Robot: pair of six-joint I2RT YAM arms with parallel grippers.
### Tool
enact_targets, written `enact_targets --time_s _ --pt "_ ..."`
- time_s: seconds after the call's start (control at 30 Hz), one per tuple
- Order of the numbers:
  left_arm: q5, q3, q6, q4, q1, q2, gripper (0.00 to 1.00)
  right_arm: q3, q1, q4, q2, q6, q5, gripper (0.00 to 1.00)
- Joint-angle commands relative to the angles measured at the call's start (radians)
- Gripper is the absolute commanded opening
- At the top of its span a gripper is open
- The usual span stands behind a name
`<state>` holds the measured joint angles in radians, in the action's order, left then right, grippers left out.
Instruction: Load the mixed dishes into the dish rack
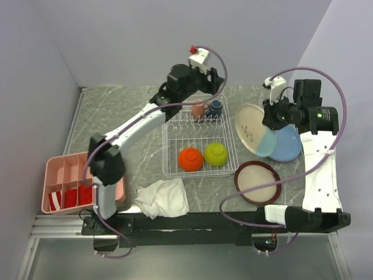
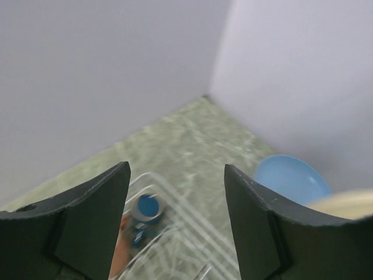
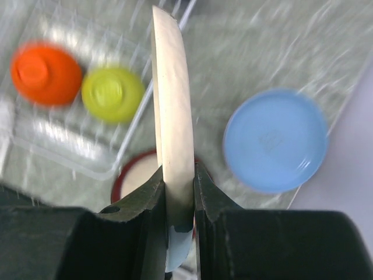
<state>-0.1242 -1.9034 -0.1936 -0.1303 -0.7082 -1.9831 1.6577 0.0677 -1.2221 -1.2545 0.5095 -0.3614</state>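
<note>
1. i am watching the left tool [image 2: 176, 175] hanging over the far end of the dish rack [image 1: 199, 143]. its two fingers are standing apart with nothing between them.
2. under that tool, the small pink mug [image 1: 199, 108] and the small dark-blue mug [image 1: 215, 107] are sitting side by side in the far end of the rack, with the pink one on the left. the dark-blue one is showing its open mouth to the left wrist camera.
3. the orange bowl [image 1: 190, 158] and the lime-green bowl [image 1: 215, 154] are lying upside down in the near half of the rack, close together, with the orange one on the left.
4. the right tool [image 3: 178, 175] is clamping the rim of the large cream-and-blue plate [image 1: 254, 129], one finger pressing on each face.
5. that plate is tilting up on its edge just beside the right side of the rack and outside it. i cannot tell whether its lower rim is touching anything.
6. the light-blue plate [image 1: 287, 144] is lying flat on the worktop [image 1: 128, 116], partly behind the held plate in the top view.
7. a maroon-rimmed plate [image 1: 257, 182] is lying flat on the worktop near the rack's near right corner, outside the wires.
8. the pink divided tray [image 1: 64, 175] is sitting at the near left, and a white cloth [image 1: 163, 197] is lying crumpled just in front of the rack.
</note>
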Motion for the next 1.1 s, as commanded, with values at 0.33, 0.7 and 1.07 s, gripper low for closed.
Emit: enact_targets --time_s 0.33,0.7,1.07 --pt "0.399 0.558 0.014 0.165 0.104 0.55 0.74 0.208 -0.382 0.472 -0.14 -0.476 0.597 0.0" --pt "0.325 0.739 -0.038 0.231 0.272 0.699 0.75 0.339 -0.476 0.49 -0.347 -0.629 0.792 0.0" --pt "0.35 0.813 -0.027 0.233 0.294 0.725 0.75 0.58 -0.704 0.472 -0.581 -0.769 0.94 0.0"
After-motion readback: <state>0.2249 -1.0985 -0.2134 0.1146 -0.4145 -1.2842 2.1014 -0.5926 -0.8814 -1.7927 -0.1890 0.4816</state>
